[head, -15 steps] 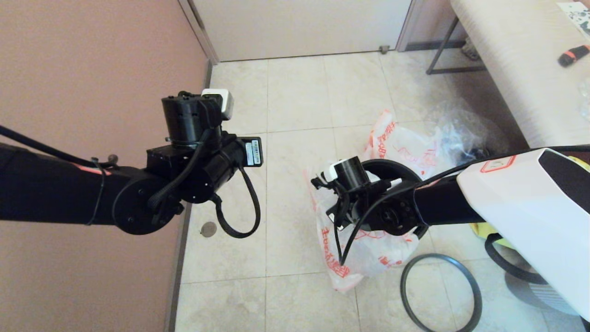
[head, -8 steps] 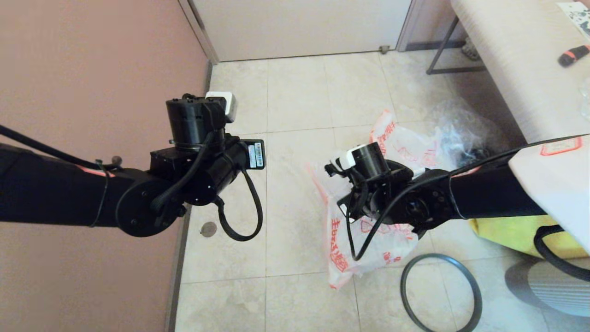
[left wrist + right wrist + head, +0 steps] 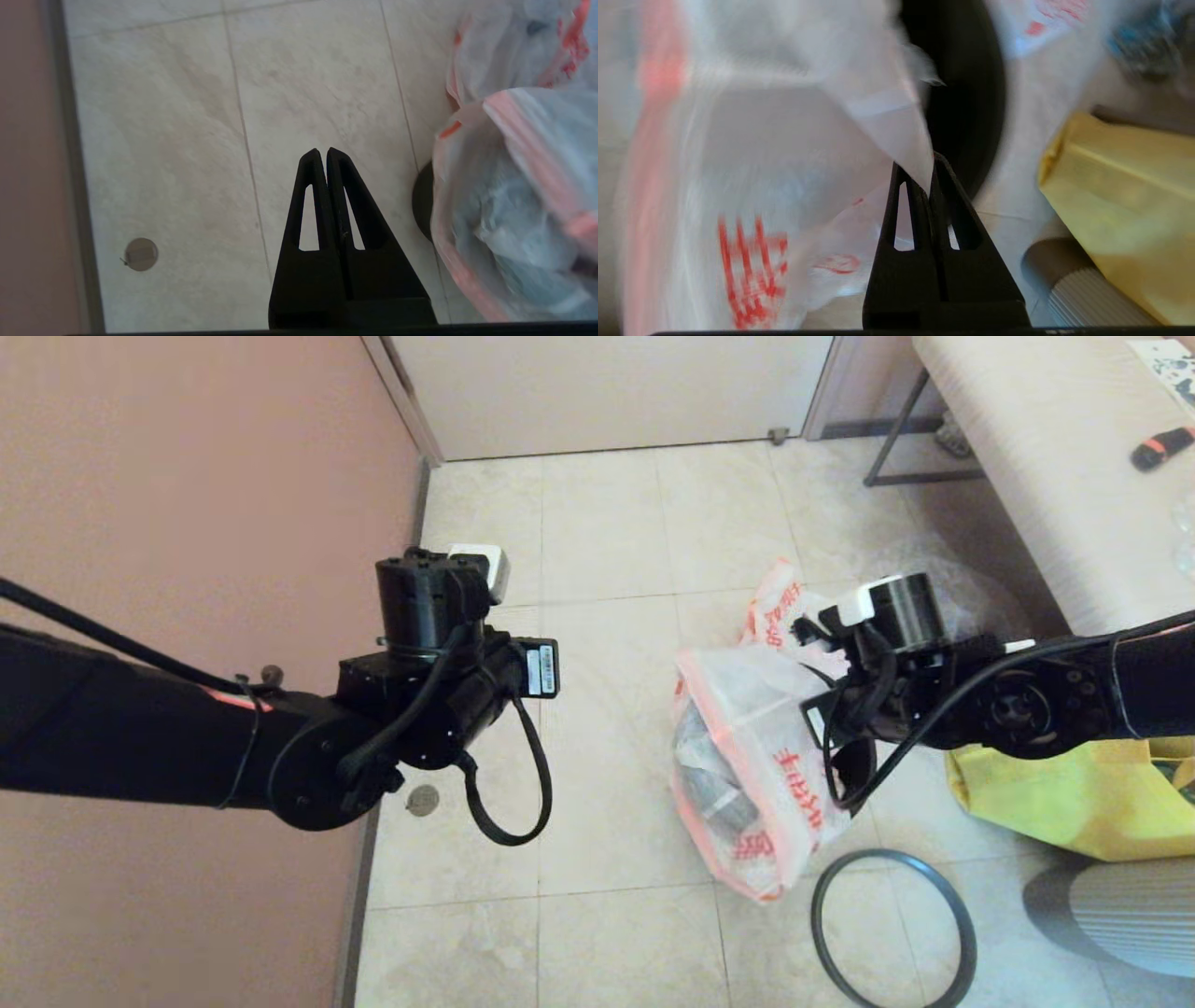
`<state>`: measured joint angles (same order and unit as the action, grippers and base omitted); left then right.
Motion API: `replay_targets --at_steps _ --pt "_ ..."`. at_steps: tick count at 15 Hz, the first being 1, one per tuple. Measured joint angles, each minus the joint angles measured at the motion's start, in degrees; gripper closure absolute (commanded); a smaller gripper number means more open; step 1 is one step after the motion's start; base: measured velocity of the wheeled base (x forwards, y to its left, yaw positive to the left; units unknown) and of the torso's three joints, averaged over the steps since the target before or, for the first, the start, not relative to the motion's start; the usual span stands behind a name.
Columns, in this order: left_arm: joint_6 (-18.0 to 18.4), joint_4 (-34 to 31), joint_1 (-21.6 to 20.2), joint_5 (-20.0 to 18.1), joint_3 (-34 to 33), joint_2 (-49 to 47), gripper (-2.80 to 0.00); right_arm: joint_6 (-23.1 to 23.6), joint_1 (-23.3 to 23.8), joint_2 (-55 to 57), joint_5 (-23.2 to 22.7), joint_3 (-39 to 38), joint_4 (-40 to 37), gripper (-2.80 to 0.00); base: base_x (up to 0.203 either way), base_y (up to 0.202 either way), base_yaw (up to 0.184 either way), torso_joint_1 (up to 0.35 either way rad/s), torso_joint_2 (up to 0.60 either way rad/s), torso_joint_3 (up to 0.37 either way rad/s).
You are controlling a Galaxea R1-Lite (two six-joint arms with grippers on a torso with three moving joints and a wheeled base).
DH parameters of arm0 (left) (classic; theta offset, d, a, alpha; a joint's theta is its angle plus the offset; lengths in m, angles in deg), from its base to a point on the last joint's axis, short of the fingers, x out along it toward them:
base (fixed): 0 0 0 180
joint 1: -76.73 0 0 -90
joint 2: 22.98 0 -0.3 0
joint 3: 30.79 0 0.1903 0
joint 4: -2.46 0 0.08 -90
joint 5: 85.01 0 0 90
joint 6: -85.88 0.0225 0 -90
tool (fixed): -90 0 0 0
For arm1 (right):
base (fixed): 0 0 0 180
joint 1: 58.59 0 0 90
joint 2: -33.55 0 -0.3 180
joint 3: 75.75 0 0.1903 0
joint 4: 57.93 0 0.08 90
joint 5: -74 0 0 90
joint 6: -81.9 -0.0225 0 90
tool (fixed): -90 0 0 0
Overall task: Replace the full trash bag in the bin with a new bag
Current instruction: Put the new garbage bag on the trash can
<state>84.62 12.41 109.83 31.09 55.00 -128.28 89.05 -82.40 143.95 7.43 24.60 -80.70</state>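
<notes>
The full trash bag still sits in the bin, its edge pulled up, bulging, with grey bottles showing through its white plastic and orange-red print. My right gripper is shut on a corner of the full trash bag. Partly hidden under the right wrist is the black bin, which also shows as the bin in the right wrist view. Its dark-grey hoop lies flat on the tiles. The new bag lies behind. My left gripper is shut and holds nothing, hovering over bare tiles left of the bag.
A yellow fabric tote stands right of the bin. A clear crinkled bag lies behind my right wrist. A pale bench fills the back right, a pink wall the left. A round floor drain sits by the wall.
My right arm has swung right and back, pulling the full bag's edge up and right, while the bag itself stays in the bin. My left arm has shifted slightly right.
</notes>
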Motion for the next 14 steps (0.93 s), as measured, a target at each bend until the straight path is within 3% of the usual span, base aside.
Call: replay_targets --at_steps 8,14 --pt "-0.4 0.4 4.5 0.2 -0.9 -5.4 0.00 0.3 12.9 -0.1 -9.6 -1.8 4.9 0.00 0.000 0.000 0.000 0.000 0.00 0.000" --pt "-0.5 0.4 7.8 0.1 -2.1 -8.3 0.00 1.0 16.5 4.2 -11.3 -4.0 14.0 0.00 0.000 0.000 0.000 0.000 0.00 0.000"
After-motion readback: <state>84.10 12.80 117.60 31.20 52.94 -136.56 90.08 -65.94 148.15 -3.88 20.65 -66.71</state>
